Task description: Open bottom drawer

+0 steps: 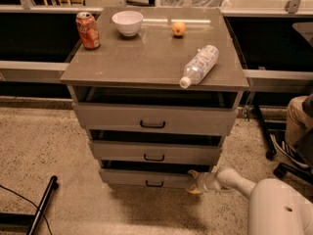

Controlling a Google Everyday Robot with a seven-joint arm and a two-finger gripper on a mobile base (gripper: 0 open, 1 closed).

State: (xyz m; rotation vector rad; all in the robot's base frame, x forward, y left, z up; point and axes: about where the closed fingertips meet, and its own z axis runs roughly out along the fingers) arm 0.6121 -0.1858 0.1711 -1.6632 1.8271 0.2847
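Note:
The bottom drawer (146, 178) is the lowest of three grey-brown drawers in the cabinet, with a small black bar handle (154, 183) at its centre. A dark gap shows above its front. My gripper (195, 182) is at the drawer's right end, its tan fingers at the front's right edge. The white arm (234, 181) reaches in from the lower right.
The middle drawer (154, 152) and the top drawer (152, 119) sit above. On the cabinet top (142, 58) are a red can (88, 30), a white bowl (127, 22), an orange fruit (179, 29) and a lying plastic bottle (199, 65). A black pole (41, 202) lies lower left. A seated person's leg (296, 116) is at the right.

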